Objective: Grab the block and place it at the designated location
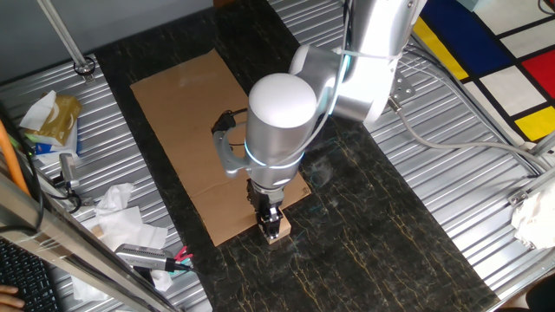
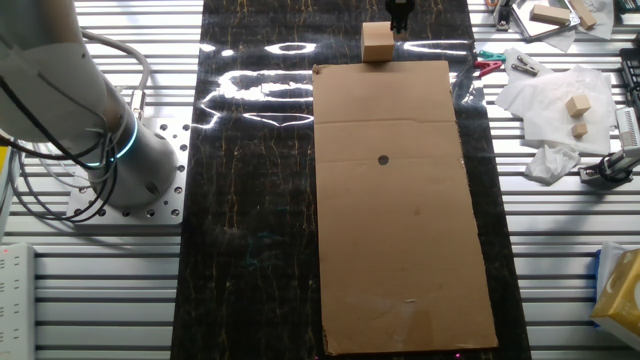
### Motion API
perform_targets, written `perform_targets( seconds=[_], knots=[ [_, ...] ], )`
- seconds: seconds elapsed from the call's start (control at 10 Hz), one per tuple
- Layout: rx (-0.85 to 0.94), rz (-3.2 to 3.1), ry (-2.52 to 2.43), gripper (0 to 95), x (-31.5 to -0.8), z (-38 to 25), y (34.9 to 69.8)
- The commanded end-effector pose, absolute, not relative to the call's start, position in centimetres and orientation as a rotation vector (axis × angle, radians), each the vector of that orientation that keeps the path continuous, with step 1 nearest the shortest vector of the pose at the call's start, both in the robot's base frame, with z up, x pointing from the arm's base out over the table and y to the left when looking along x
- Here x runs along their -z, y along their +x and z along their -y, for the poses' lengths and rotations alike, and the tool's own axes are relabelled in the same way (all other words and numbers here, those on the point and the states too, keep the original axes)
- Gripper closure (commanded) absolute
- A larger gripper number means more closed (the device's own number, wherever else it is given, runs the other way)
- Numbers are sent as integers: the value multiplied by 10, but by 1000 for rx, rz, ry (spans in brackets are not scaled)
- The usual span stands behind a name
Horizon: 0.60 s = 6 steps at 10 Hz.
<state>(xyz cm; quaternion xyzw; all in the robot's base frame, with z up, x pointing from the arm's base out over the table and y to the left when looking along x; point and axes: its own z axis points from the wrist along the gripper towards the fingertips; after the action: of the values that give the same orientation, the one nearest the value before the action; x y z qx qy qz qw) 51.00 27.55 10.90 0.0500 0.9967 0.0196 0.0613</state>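
The block (image 1: 277,229) (image 2: 377,42), a small pale wooden cube, rests on the dark tabletop just off the short end of the brown cardboard sheet (image 1: 178,113) (image 2: 400,230). My gripper (image 1: 270,217) (image 2: 398,14) hangs right at the cube, its black fingers low over the top. Neither view shows whether the fingers touch it or how wide they stand. The designated location, a small black dot (image 2: 383,159), sits on the cardboard about a third of the way along from the block's end. The arm hides the dot in the view from the block's end.
Crumpled white paper (image 2: 555,105) with spare wooden cubes (image 2: 577,103), red-handled pliers (image 2: 487,68) and other tools lie on the ribbed metal beside the cardboard. More paper and tools (image 1: 130,225) clutter that same side. The robot base (image 2: 130,165) stands across the marbled strip.
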Motion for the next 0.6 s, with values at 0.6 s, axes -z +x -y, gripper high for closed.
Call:
perform_targets(
  seconds=[0.6],
  knots=[
    [-57,-3001,157,190,-102,-275,501]
  ],
)
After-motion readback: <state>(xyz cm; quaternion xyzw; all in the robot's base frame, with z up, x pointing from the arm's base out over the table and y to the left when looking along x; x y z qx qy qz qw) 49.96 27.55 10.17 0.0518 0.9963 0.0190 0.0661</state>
